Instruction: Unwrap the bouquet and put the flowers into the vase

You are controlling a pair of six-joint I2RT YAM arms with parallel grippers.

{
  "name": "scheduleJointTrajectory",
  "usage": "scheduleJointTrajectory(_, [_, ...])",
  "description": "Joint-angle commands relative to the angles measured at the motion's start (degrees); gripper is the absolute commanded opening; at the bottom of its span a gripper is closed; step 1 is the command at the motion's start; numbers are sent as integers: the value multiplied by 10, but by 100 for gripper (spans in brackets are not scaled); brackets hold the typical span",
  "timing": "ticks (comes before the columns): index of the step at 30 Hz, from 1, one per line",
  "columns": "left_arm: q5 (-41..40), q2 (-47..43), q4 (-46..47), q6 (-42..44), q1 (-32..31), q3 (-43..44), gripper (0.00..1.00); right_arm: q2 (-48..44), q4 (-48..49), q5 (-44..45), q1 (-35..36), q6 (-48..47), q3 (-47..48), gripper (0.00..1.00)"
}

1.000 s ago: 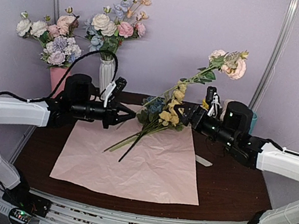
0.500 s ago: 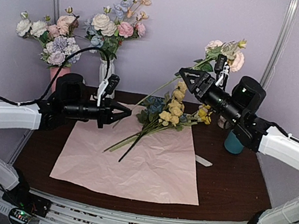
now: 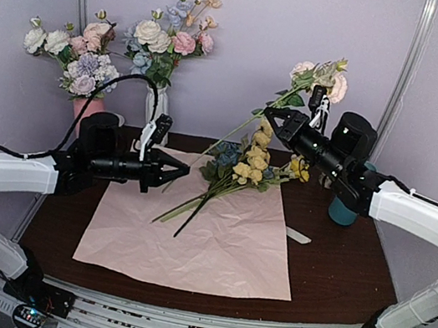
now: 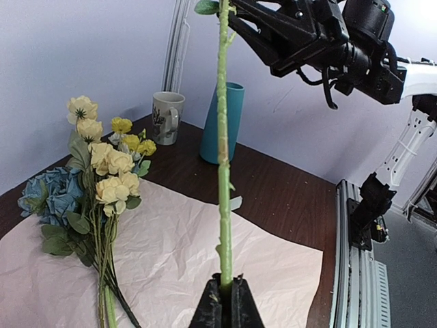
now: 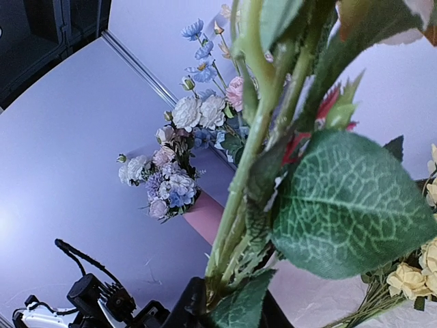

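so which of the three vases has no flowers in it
The teal vase beside the mug; the pink vase and the white ribbed vase each hold a bunch.

Right arm (image 3: 413,217) half hides the vase (image 3: 343,211); the stem (image 4: 223,137) runs off the top edge.

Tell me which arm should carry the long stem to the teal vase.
Likely right: the right pincer grips the long stem near the blooms, and the teal vase stands on its side; the left pincer pinches the cut end that must go in.
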Motion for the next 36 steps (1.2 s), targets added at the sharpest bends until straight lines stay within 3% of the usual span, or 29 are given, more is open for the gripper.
scheduleJointTrajectory(1, [8,0,35,1,-4,-3,0,2,26,-14,-9,3,15,22])
scheduleJointTrajectory(13, [6,23,48,2,-4,-9,0,11,1,-58,-19,-26,26,0])
scheduleJointTrajectory(18, [-23,26,41,9,-4,-20,39,-5,-82,-60,-43,-87,60,0])
scheduleJointTrajectory(21, [-40,24,40,15,-4,-29,49,-23,-151,-37,-63,-147,89,0])
scheduleJointTrajectory(24, [-68,20,33,19,-4,-41,59,-47,-228,47,-77,-229,119,0])
scheduleJointTrajectory(30, [-143,17,-11,28,-4,-45,68,-92,-306,191,-119,-348,146,0])
scheduleJointTrajectory(31, [-155,15,-23,30,-4,-42,71,-94,-313,205,-134,-361,152,0])
scheduleJointTrajectory(33, [-177,10,-49,37,-4,-38,90,-92,-335,218,-169,-374,171,0])
scheduleJointTrajectory(36, [-209,-8,-82,43,-4,-40,98,-88,-359,225,-216,-375,198,0])
